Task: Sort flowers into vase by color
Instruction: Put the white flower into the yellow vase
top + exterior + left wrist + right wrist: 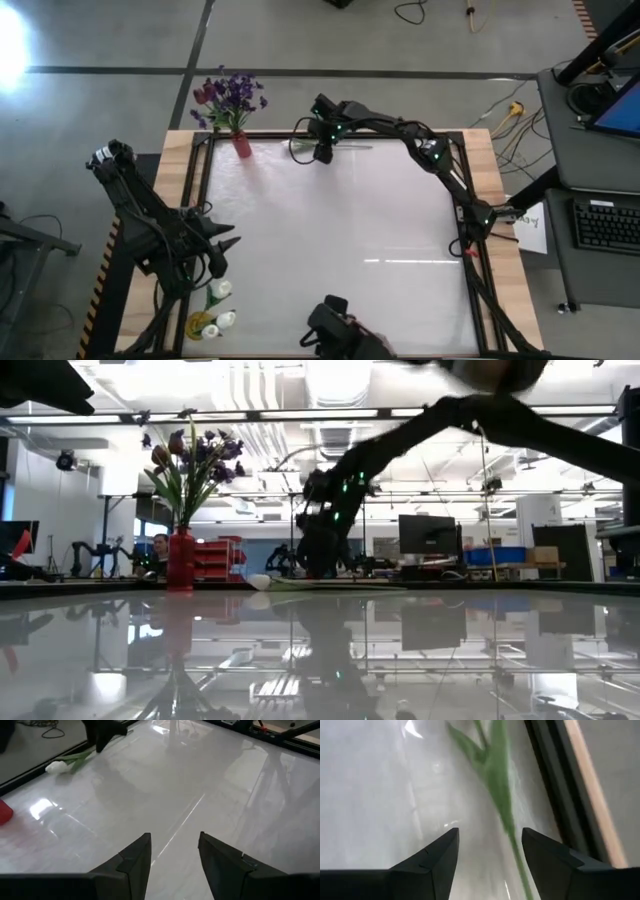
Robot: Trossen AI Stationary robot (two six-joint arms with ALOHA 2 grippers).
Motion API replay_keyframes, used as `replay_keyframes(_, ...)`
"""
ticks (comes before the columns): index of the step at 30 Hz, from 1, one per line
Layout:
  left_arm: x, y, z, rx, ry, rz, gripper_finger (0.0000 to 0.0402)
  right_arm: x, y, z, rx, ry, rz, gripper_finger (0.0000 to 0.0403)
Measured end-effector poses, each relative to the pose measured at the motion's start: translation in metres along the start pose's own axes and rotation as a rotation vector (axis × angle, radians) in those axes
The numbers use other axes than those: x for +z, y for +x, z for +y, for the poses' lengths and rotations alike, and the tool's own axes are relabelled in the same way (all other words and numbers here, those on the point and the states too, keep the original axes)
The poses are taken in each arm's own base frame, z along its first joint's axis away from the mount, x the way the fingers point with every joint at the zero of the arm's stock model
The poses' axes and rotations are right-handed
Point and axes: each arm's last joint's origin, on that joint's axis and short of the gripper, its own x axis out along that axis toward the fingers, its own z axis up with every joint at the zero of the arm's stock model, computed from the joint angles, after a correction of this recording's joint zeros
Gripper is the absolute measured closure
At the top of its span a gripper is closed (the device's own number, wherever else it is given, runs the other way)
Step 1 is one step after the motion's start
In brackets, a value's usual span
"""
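Straddling white tulip (500,795) stem — right end effector (490,855) wide, red vase (242,146) near, left end effector (175,855) parted

High cam: straight down, far off, sees the whole table (340,215) and both arms. Low cam: at tabletop level, looks across into the room. Left wrist cam: slants down over the table from mid-height. Right wrist cam: very close to the surface. Low and left wrist both catch the white tulip (56,767) lying flat.
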Motion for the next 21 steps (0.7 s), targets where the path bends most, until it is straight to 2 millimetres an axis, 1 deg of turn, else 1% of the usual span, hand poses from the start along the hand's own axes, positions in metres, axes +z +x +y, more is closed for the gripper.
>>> replay_keyframes(3,0.000,0.000,0.000,0.002,0.001,-0.016,0.0249,0.005,-0.019,0.004,0.004,-0.052,-0.002,0.0201)
replay_keyframes(5,0.001,0.000,0.000,0.002,0.000,-0.034,0.0249,0.006,-0.023,0.005,-0.004,-0.073,-0.002,0.0203)
replay_keyframes(7,0.001,0.000,-0.001,0.002,0.000,-0.048,0.0249,0.006,-0.022,0.004,-0.014,-0.085,-0.005,0.0205)
replay_keyframes(12,-0.001,0.001,-0.005,-0.004,-0.010,-0.052,0.0249,0.007,-0.010,-0.005,-0.084,-0.095,-0.036,0.0205)
replay_keyframes(17,-0.004,0.004,-0.011,-0.012,-0.022,-0.053,0.0249,-0.006,0.014,-0.014,-0.072,-0.074,0.012,0.0211)
replay_keyframes(21,-0.006,0.005,-0.014,-0.002,-0.007,-0.053,0.0249,-0.012,0.024,-0.021,-0.067,-0.059,0.026,0.0224)
